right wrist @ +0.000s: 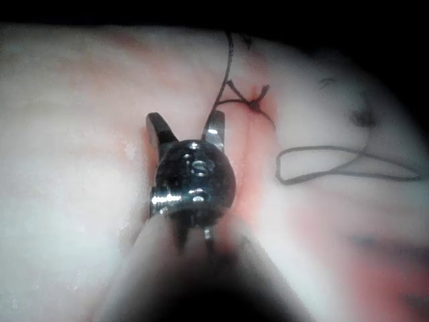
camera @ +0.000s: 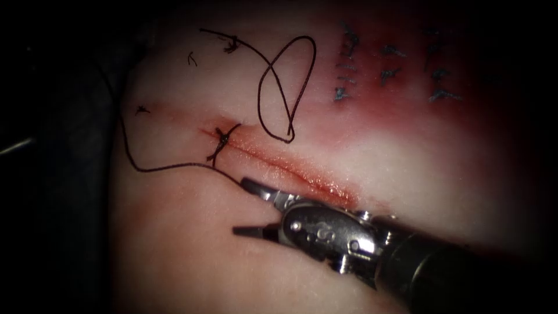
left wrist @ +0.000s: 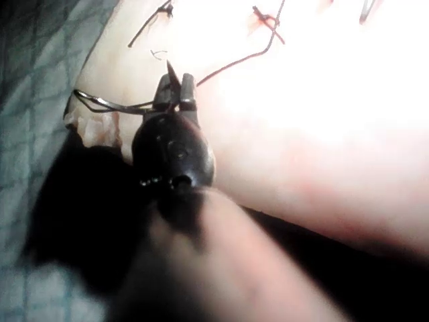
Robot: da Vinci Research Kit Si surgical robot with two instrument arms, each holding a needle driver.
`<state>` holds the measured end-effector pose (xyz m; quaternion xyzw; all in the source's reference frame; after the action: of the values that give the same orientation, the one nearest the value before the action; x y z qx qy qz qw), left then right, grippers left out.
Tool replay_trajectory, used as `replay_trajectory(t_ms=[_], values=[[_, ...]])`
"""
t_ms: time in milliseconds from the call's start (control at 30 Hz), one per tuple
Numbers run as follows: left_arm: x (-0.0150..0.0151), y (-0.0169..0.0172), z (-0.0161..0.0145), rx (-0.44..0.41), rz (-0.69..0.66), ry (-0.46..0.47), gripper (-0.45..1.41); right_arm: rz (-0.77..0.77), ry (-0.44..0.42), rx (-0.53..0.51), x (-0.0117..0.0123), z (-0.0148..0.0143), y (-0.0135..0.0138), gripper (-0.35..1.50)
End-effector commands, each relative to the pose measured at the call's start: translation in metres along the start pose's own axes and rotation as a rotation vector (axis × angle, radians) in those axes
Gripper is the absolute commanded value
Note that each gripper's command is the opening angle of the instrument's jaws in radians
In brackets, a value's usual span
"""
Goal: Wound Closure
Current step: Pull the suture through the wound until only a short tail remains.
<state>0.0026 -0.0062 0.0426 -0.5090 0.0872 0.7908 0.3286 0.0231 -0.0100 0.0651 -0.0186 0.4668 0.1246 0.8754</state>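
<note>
Endoscope: right tool (camera: 247, 209) sitting at 6 o'clock of the knot (camera: 222, 137), jaws gaping wide, gripping nothing. Left wrist: left tool (left wrist: 175, 90) clamping the needle (left wrist: 100, 103) near its tail, off tissue (left wrist: 322, 121).

The tissue (camera: 192, 244) is pale pork belly with a reddened cut (camera: 290, 168) running diagonally across it. 1 knotted stitch (camera: 222, 138) crosses the cut's left end. The dark thread (camera: 168, 168) runs from that stitch out to the left and off the tissue's edge; another stretch lies in a loose loop (camera: 290, 81) above the cut. The curved needle (left wrist: 107, 104) hangs at the tissue's edge, outside the tissue, held near 1 end.
</note>
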Motion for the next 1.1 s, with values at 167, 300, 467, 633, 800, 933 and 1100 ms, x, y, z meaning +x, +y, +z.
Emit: replay_trajectory(t_ms=[167, 300, 467, 633, 800, 933, 1100], values=[[-0.0003, 0.0001, 0.0011, -0.003, 0.007, -0.001, -0.35, -0.006, 0.004, 0.045, 0.0003, -0.001, -0.0002, -0.35], [-0.0005, 0.0007, 0.0016, -0.013, 0.021, -0.006, -0.35, -0.001, 0.012, 0.03, 0.001, -0.0025, -0.0006, -0.35], [-0.001, 0.0028, 0.0033, -0.041, 0.022, -0.019, -0.35, -0.029, 0.022, 0.06, 0.0026, -0.0038, -0.0052, -0.35], [-0.0017, 0.0051, 0.0058, -0.06, 0.016, -0.012, -0.35, -0.051, 0.04, 0.079, 0.0039, -0.004, -0.0108, -0.35], [-0.0025, 0.0066, 0.007, -0.071, -0.018, -0.001, -0.35, -0.052, 0.063, 0.14, 0.0058, -0.0033, -0.016, -0.35], [-0.0018, 0.0057, 0.0074, -0.072, -0.028, -0.007, -0.35, -0.046, 0.095, 0.172, 0.0076, -0.0031, -0.0176, -0.35], [-0.0005, 0.0038, 0.0083, -0.042, -0.042, -0.045, -0.35, -0.049, 0.151, 0.033, 0.0089, -0.0035, -0.0136, 1.43]])
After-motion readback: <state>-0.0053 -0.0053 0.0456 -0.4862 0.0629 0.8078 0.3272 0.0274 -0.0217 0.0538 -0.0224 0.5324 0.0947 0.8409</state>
